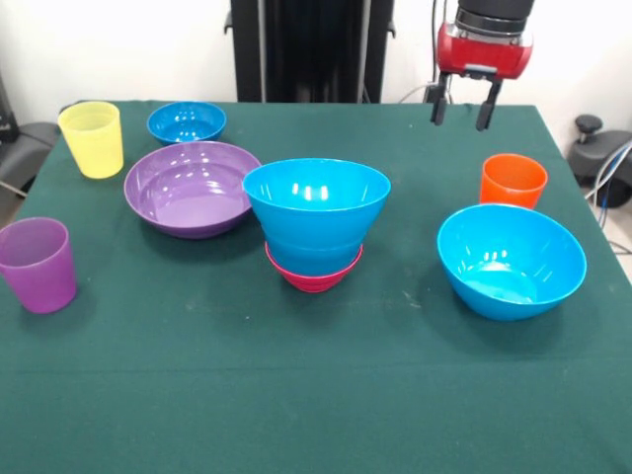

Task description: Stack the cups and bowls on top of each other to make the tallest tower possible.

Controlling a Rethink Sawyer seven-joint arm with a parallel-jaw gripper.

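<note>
In the front view a blue bowl (316,212) sits nested in a small magenta bowl (314,272) at the table's middle, forming a low tower. A wide purple bowl (193,188) lies to its left, with a small blue bowl (187,121) behind it. Another blue bowl (511,259) rests at the right, an orange cup (513,181) just behind it. A yellow cup (93,138) stands far left at the back, a purple cup (38,264) at the left front. My gripper (462,111) hangs open and empty above the table's far right, behind the orange cup.
The green cloth-covered table (296,395) has its right edge close to the blue bowl. A black knob and cables (602,148) sit beyond the right edge.
</note>
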